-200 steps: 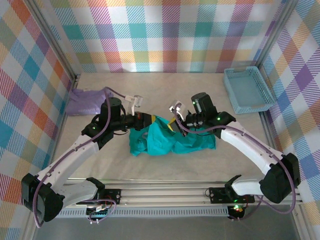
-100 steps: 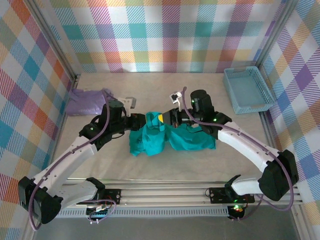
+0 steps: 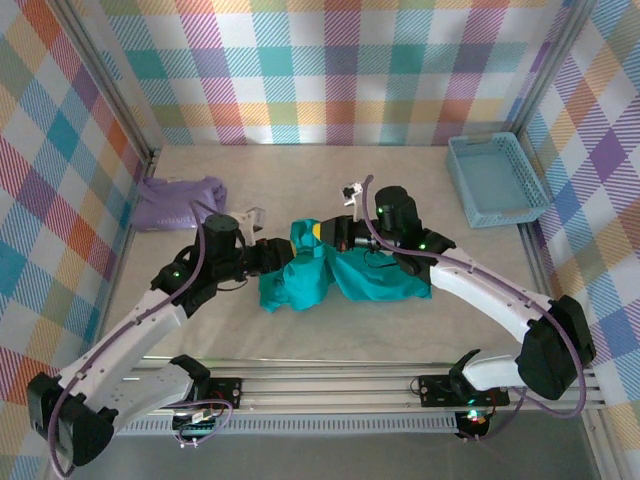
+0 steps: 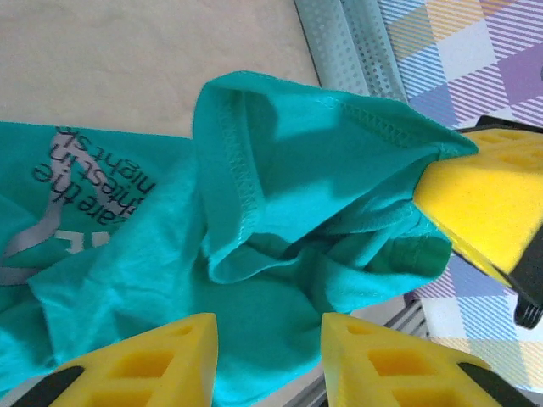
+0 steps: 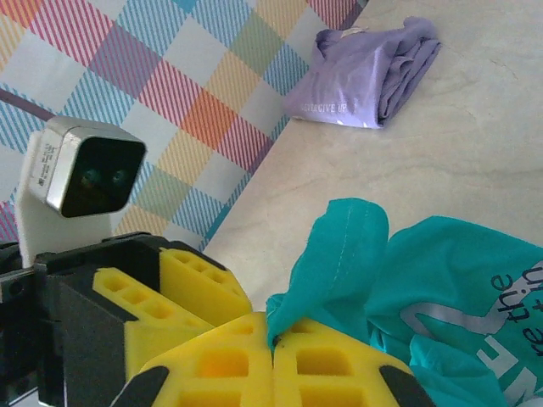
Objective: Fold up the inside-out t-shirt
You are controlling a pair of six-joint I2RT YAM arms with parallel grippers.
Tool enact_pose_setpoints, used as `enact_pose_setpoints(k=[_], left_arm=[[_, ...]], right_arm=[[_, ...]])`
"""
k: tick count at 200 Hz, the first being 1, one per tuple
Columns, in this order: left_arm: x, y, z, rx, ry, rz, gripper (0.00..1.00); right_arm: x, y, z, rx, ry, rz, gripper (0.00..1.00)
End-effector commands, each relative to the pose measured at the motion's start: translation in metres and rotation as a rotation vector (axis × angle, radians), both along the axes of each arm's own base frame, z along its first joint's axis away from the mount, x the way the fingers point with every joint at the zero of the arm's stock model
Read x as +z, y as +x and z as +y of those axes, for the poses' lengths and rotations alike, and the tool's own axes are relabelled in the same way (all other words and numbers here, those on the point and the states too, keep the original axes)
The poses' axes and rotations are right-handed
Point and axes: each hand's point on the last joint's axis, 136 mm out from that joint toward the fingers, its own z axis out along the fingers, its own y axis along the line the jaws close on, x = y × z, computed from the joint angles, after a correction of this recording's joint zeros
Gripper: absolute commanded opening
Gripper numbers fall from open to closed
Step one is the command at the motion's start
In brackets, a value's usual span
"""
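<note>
Teal-green cotton t-shirt [image 3: 375, 282], crumpled, seams outward, lying mid-table [image 3: 400, 330]. Right gripper [image 5: 273, 343]: pads clamped on a raised hem fold of the shirt. Left gripper [image 4: 267, 346]: pads apart, just beside that fold. Folded lavender garment [image 3: 178, 203]: well left of the shirt.

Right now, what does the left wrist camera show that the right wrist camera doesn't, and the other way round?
The left wrist view adds a metal rail at the table's edge and the gap of the open left claw, with fabric beneath it. The right wrist view adds the purple garment lying on the table and the camera on the left arm. Both share the teal t-shirt with its grey print, and the right claw shut on a fold of that shirt.
</note>
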Motion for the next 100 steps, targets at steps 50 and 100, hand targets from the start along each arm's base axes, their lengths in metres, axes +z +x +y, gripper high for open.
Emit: enact_pose_setpoints(k=[50,100], left_arm=[[-0.01,0.015,-0.025,-0.004,-0.086,0.075,0.34],[-0.034,0.009,-0.018,0.034,-0.036,0.128,0.37]], right_arm=[[0.005,0.0,-0.003,-0.03,0.022,-0.051,0.0],[0.01,0.001,-0.005,-0.038,0.024,-0.082,0.0]])
